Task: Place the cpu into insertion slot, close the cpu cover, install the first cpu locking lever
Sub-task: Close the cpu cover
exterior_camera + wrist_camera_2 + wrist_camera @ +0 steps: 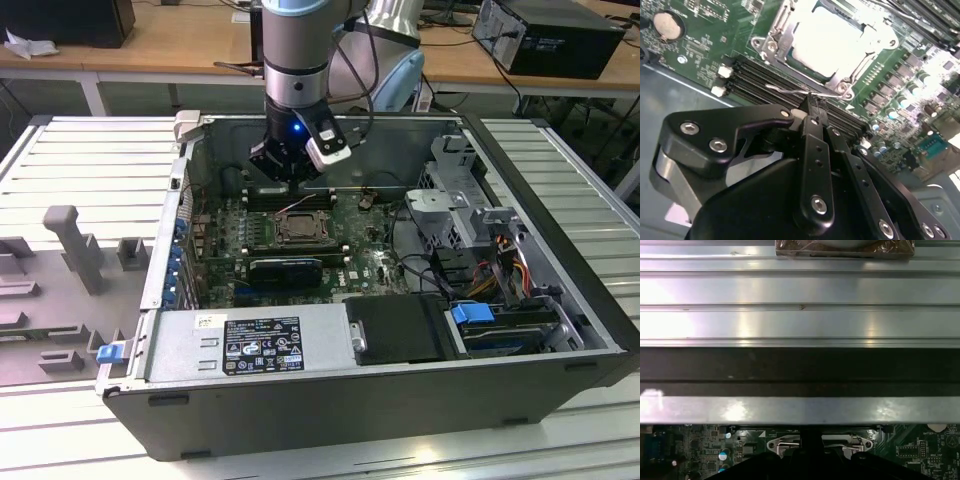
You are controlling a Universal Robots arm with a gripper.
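Inside the open computer case [400,390], the gripper [812,103] stands low over the green motherboard [705,45], just beside the insertion slot [299,228]. Its two fingers [815,130] are drawn narrow, with the tips together. In the second wrist view these tips are right at the thin wire of the locking lever [785,90], which stands up at a slant from the socket. I cannot tell if the wire is pinched between the tips or is only touched by them.

Behind the lever, the cpu [827,37] is already seated in the slot, and its pale top shines very bright. The cpu cover [781,22] lies flat around it as a silvery frame, so it is closed. Between the gripper and the socket runs a row of long black memory slots [755,75]. A round coin battery [666,26] sits well apart on the board. In the exterior view the arm [295,50] comes down from above, near the far wall of the case.
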